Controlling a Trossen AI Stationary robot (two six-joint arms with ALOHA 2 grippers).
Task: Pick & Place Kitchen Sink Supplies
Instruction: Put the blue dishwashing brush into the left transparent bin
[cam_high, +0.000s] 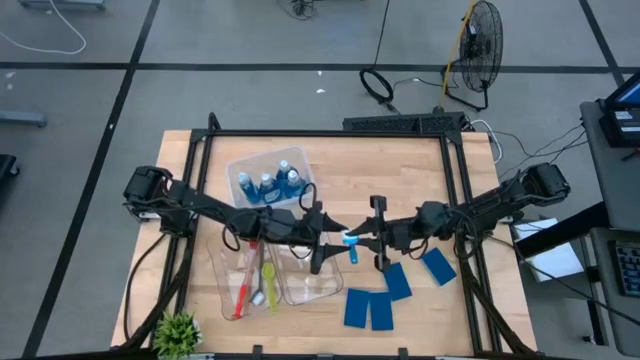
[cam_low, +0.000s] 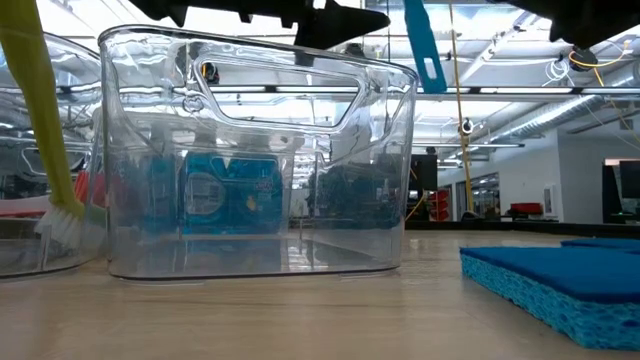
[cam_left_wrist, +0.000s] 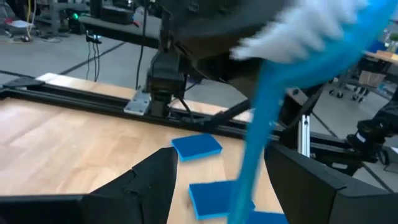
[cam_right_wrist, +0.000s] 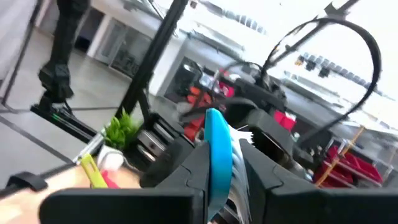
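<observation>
**Blue brush mid-air between arms**

The blue brush (cam_high: 351, 243) is being gripped by the closed right pincer (cam_high: 362, 240) above the counter (cam_high: 420, 170), beside the clear bin (cam_low: 260, 150). The left pincer (cam_high: 322, 238) is being held open around its handle.

A robotics lab or workshop is showing here: a wooden desk (cam_high: 300, 145) framed by black rails is sitting on a grey concrete floor (cam_high: 200, 60) with trailing cables, a floor fan (cam_high: 478, 45) is standing beyond it, and ceiling strip lights (cam_low: 520, 50) are glowing over an open hall.
</observation>
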